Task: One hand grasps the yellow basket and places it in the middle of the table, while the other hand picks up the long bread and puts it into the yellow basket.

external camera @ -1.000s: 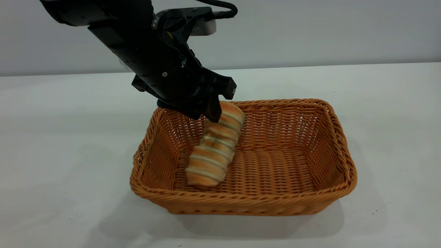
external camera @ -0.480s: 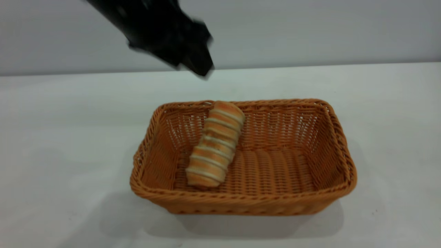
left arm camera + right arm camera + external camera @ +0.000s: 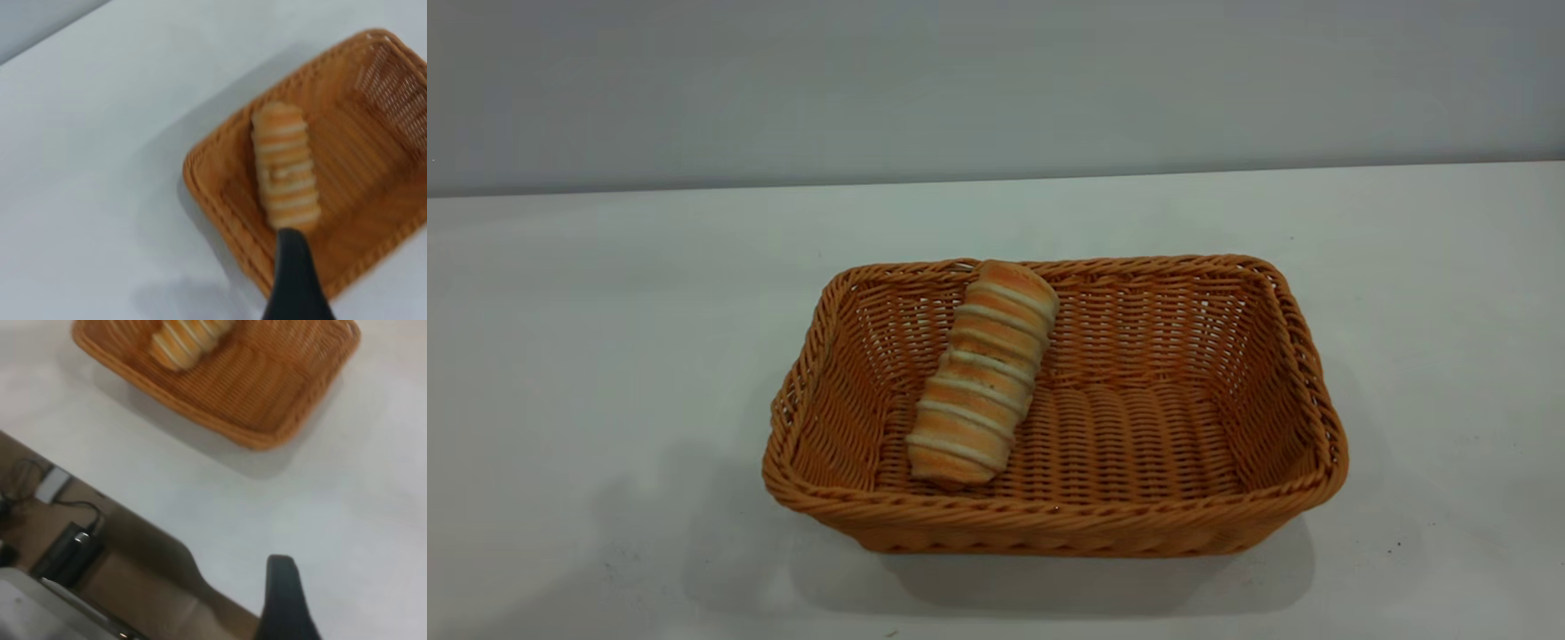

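Note:
The yellow basket [image 3: 1280, 356], orange-tan woven wicker, stands in the middle of the white table [image 3: 605, 356]. The long bread [image 3: 983, 373], striped orange-brown and cream, lies inside it at the left, one end leaning on the far wall. Neither gripper shows in the exterior view. In the left wrist view the left gripper [image 3: 293, 273] hangs high above the basket [image 3: 353, 173] and the bread [image 3: 285, 167], holding nothing. In the right wrist view the right gripper [image 3: 283, 590] hovers over bare table near its edge, far from the basket [image 3: 267, 393] and the bread [image 3: 187, 337].
A plain grey wall runs behind the table. In the right wrist view the table edge [image 3: 133, 510] runs diagonally, with a brown floor, cables and a dark box [image 3: 67, 550] below it.
The left arm has let go of the bread, risen up and left, and gone out of the exterior view. The bread and basket have not moved.

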